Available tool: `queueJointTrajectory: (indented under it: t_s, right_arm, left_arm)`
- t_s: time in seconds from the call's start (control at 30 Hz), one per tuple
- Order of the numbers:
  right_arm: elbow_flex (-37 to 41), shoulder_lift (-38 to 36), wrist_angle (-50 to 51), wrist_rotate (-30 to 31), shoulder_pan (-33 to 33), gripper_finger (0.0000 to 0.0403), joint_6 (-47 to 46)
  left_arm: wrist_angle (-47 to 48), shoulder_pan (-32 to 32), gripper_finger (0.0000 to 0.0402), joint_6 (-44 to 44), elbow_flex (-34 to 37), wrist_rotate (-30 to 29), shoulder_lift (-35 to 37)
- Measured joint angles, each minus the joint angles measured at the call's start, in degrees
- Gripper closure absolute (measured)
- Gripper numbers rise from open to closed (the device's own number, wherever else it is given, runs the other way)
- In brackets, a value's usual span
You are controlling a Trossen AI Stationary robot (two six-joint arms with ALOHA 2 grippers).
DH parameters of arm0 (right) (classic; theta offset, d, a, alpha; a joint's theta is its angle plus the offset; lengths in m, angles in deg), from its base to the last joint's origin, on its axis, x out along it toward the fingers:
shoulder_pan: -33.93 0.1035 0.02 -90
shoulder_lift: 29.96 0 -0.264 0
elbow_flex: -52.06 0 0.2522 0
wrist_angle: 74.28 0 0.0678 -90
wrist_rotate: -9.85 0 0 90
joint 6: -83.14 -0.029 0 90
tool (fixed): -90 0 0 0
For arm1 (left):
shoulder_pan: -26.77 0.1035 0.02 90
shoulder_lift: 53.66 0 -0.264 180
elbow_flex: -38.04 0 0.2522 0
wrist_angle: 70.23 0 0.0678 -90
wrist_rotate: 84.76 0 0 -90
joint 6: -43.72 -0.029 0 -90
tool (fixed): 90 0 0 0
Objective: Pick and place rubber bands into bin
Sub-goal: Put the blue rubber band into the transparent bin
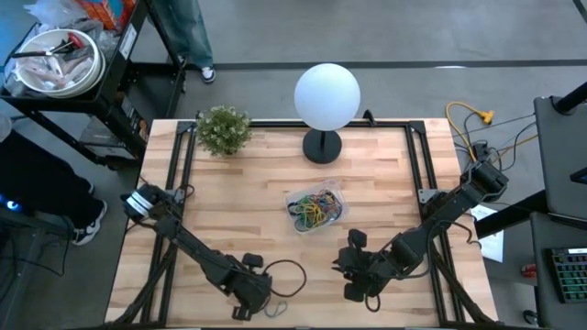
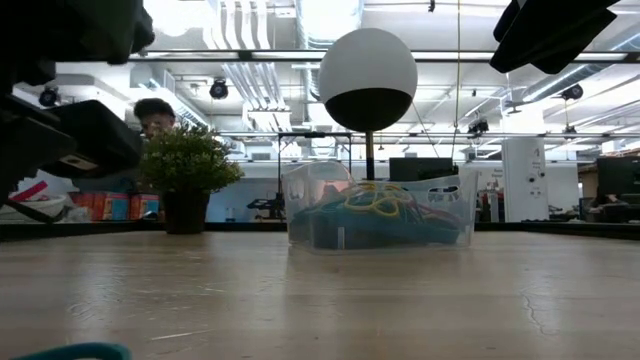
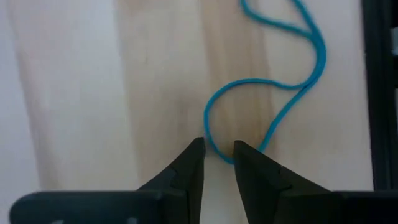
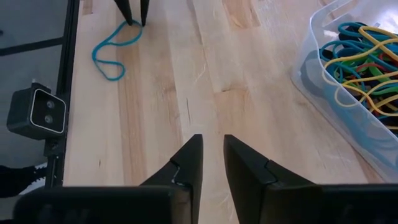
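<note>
A blue rubber band [image 3: 292, 93] lies as a loose loop on the wooden table close to its near edge; it also shows in the right wrist view [image 4: 112, 53] and at the low view's bottom [image 2: 70, 352]. My left gripper [image 3: 219, 152] points down at it and is part open at its end; its fingertips also appear in the right wrist view [image 4: 134, 14]. The clear bin [image 4: 311, 68] sits mid-table [image 1: 292, 197] and holds many coloured rubber bands [image 4: 360, 56]. My right gripper [image 4: 212, 143] hangs nearly shut over bare wood, between the bin and the blue band, with nothing between its fingers. My left gripper has the blue band's bent end [image 3: 208, 130] between its two parted fingertips. The fingers come steeply from above. The remainder of the band [image 3: 311, 43] lies slack on the table.
A white globe lamp [image 1: 326, 96] and a small potted plant [image 1: 223, 130] stand at the table's far side. A black cable [image 1: 286, 270] loops near my left arm. The low camera [image 4: 37, 112] sits at the table's near edge beside a black frame rail [image 4: 68, 56].
</note>
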Motion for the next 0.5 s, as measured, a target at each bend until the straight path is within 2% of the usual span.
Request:
queueJointTrajectory:
  t_s: [0.5]
  right_arm:
    - [0.0, 0.0, 0.0, 0.0, 0.1, 0.0344, -1.3]
  left_arm:
    - [12.2, -0.7, 0.0328, 13.5, 0.2, -0.2, 0.0]
